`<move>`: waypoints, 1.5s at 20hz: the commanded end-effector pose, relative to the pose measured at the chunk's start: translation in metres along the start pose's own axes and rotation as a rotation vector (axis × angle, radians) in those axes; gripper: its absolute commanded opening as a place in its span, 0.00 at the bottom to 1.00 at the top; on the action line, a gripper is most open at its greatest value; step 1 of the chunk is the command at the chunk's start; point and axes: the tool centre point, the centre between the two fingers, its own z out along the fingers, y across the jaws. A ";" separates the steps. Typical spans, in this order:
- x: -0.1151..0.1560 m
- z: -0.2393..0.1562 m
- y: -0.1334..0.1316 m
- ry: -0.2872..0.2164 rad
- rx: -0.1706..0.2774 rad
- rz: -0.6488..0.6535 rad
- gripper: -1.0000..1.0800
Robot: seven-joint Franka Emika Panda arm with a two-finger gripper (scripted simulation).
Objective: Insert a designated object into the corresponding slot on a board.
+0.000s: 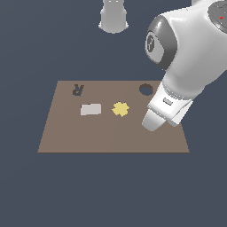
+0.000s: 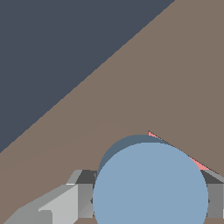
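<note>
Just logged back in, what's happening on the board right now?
The arm is low over the board at the exterior view's right. In the wrist view the blue disc sits between the gripper fingers, a red piece peeking from behind it. The round slot is still empty, and whether the disc is clamped can't be told.

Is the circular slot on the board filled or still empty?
Empty. In the exterior view the slot shows as a bare dark hole, while the wrist view shows the blue disc between the gripper's fingers.

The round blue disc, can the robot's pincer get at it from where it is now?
Probably yes. In the wrist view the flat round blue disc sits right between the grey pincer fingers, on the brown board. Only a red sliver peeks out behind it; nothing visible blocks it.
</note>
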 end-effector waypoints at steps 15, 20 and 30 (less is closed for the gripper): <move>-0.061 -0.003 -0.064 -0.001 0.000 -0.717 0.00; -0.077 -0.004 -0.069 -0.001 0.000 -0.847 0.00; -0.094 -0.004 -0.072 -0.002 0.000 -0.987 0.00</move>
